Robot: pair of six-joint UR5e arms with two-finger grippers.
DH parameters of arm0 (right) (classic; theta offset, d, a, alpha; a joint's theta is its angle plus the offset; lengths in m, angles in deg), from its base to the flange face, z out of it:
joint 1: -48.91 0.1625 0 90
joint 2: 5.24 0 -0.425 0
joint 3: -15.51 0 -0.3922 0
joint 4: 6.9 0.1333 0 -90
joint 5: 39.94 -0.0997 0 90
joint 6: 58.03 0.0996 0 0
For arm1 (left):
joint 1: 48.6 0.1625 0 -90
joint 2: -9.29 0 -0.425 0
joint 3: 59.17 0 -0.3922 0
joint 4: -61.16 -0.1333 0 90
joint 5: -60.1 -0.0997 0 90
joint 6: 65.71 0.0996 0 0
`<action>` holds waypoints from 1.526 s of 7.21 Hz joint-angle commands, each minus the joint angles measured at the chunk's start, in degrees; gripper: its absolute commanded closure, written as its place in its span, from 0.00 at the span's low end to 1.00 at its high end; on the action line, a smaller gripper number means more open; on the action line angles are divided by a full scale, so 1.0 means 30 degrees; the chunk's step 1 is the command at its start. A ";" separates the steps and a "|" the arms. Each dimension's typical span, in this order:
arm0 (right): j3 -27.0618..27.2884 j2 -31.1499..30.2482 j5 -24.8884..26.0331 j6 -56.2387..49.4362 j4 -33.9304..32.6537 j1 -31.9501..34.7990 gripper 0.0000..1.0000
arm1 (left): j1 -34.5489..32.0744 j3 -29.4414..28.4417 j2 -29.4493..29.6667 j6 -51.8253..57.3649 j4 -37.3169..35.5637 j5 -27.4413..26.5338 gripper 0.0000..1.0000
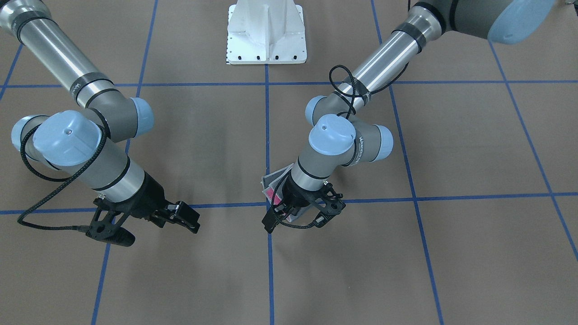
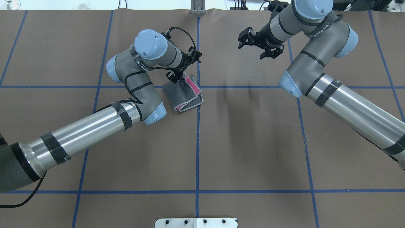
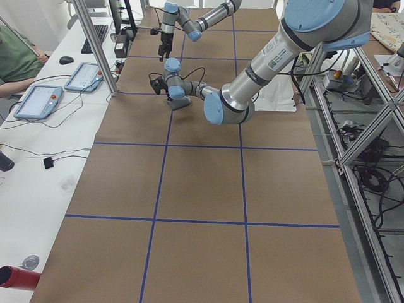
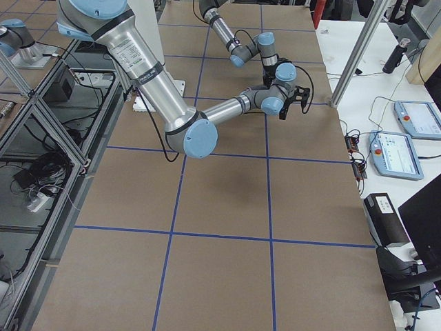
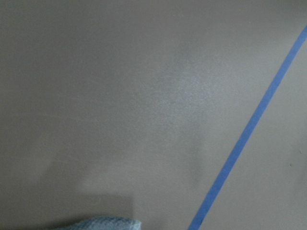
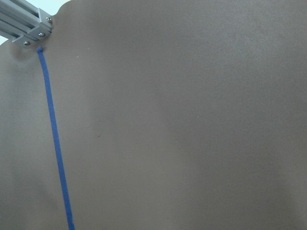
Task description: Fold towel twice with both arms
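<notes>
The towel (image 2: 183, 96) lies folded small near the table's centre line, grey face out with pink showing along its edges. It also shows in the front view (image 1: 272, 181), mostly under the left wrist. My left gripper (image 2: 176, 78) is low at the towel's far edge and is open. A pale corner of the towel (image 5: 105, 223) shows at the bottom of the left wrist view, with shadow beneath it. My right gripper (image 2: 253, 47) is open and empty, above bare table, well to the right of the towel.
The table is brown paper with a grid of blue tape lines (image 2: 197, 142). The white pedestal base (image 1: 266, 36) stands at the robot's side. An aluminium frame post (image 6: 26, 24) stands at the far edge. A side table with tablets (image 3: 38, 101) lies beyond it.
</notes>
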 commanded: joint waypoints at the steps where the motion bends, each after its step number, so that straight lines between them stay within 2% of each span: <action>1: 0.0000 0.0000 -0.0196 -0.0149 -0.0029 0.0273 0.00 | 0.0058 -0.0225 0.0392 -0.0023 -0.0007 -0.0009 0.00; 4: 0.0029 -0.0058 -0.1655 -0.0850 -0.0291 0.1615 0.00 | -0.0347 -0.0140 0.1066 -0.0112 -0.0123 0.0136 0.00; 5: 0.0116 -0.0088 -0.2707 -0.2071 -0.1453 0.2580 0.00 | -0.0960 0.0035 0.1068 0.0034 -0.0240 0.0862 0.00; 6: 0.0407 -0.0291 -0.3008 -0.4055 -0.3089 0.3257 0.00 | -0.1634 0.0472 0.1068 0.0383 -0.1111 0.1943 0.00; 9: 0.1199 -0.1373 -0.2750 -1.1779 -0.8623 0.5510 0.00 | -0.3477 0.4184 0.0981 0.7012 -0.9734 0.2248 0.00; 11: 0.1347 -0.2949 -0.1581 -1.6967 -1.0016 0.7064 0.00 | -0.5790 0.5799 0.0805 1.2658 -1.4658 0.1550 0.00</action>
